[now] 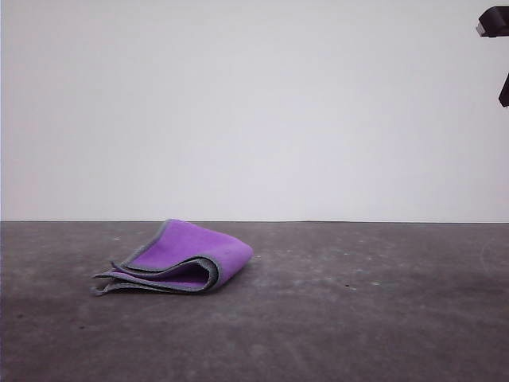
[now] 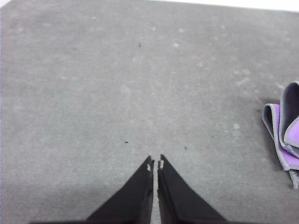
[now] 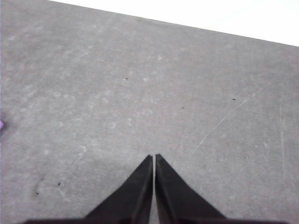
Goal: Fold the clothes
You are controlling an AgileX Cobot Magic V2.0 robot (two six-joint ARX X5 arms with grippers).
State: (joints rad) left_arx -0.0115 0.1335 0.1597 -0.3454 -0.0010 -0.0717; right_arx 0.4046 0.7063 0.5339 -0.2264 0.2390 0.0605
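Nearest the wrist lenses, two pairs of black tapered fingers, pressed tip to tip; left gripper closed on nothing, right gripper likewise closed and empty, both hanging above bare table; grey, matte, mottled with pale scuffs and a few dark specks. Cloth lying left of centre on that table, well apart from both pincers; already doubled over, purple face outward on top, layered open edges fanned toward the left and the rounded fold toward the right. Seen from the left wrist, cloth off to one side of the fingertips, at the frame's edge; from the right wrist, barely a purple sliver; so left arm judged the nearer. Soft, napped fabric; pale grey stitched edging; purple inner face; limp, likely to sag when lifted.
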